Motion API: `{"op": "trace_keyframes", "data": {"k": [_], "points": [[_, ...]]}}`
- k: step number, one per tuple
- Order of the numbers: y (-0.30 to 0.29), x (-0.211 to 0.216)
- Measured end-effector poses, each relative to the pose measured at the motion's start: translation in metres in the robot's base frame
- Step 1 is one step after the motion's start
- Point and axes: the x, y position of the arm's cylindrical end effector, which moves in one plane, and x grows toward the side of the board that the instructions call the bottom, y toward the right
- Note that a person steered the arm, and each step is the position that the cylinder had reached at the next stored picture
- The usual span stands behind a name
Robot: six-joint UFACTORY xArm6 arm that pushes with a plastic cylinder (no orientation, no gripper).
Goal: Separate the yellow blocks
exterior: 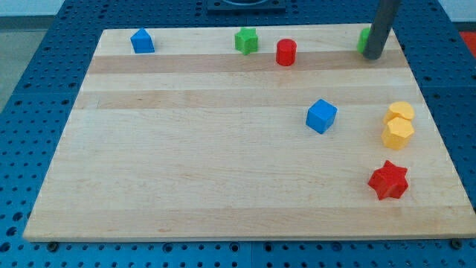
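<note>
Two yellow blocks touch each other near the view's right edge: an upper yellow block [399, 112] and a lower yellow hexagon [398, 133]. My tip [372, 56] is at the view's top right, right next to a green block [364, 40] that the rod partly hides. The tip is well above the yellow blocks and apart from them.
A blue cube [321, 115] lies left of the yellow pair. A red star [389, 180] lies below them. A red cylinder [286, 52], a green star [246, 40] and a blue block [142, 41] stand along the wooden board's [186, 149] top edge.
</note>
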Motion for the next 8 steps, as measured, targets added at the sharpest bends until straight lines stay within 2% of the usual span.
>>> {"op": "trace_keyframes", "data": {"k": [1,2,4,7,8], "points": [[0.000,0.005],[0.014,0.036],[0.058,0.069],[0.063,0.156],[0.046,0.166]]}}
